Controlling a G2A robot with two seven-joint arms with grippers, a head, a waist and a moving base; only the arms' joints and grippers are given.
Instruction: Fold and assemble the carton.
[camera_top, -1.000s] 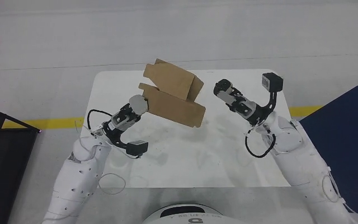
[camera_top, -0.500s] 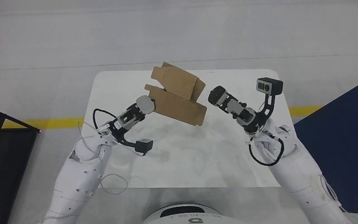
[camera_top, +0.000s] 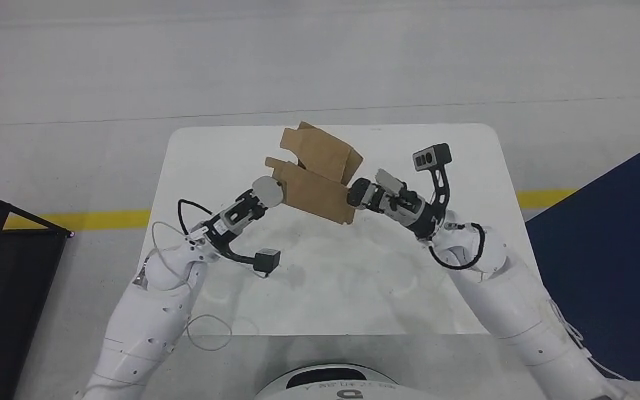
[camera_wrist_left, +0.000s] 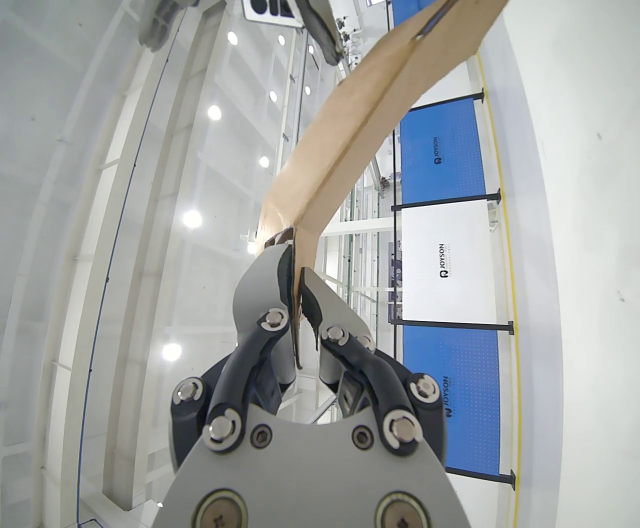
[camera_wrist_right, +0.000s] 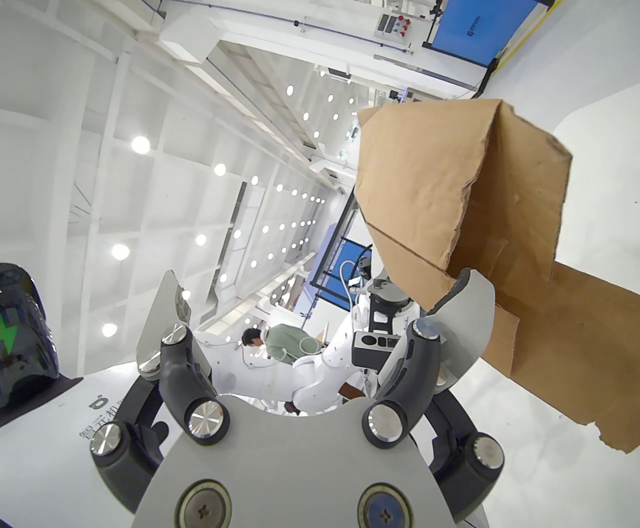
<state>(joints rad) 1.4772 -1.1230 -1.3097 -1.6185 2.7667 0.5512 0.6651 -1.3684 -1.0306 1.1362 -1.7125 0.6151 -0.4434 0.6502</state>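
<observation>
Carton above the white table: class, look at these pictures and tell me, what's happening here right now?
A two-armed robot is handling a brown cardboard carton, held up above the white table. The left gripper is shut on one edge of it and carries it. The right gripper is open at the opposite end, with one finger right by the cardboard but no grip. The carton is partly opened, its flaps loose, and not yet assembled.

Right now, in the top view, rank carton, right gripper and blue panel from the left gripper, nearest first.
1. Carton: clamped in the left gripper.
2. Right gripper: open, at the carton's opposite end.
3. Blue panel: far off at the robot's right.
</observation>
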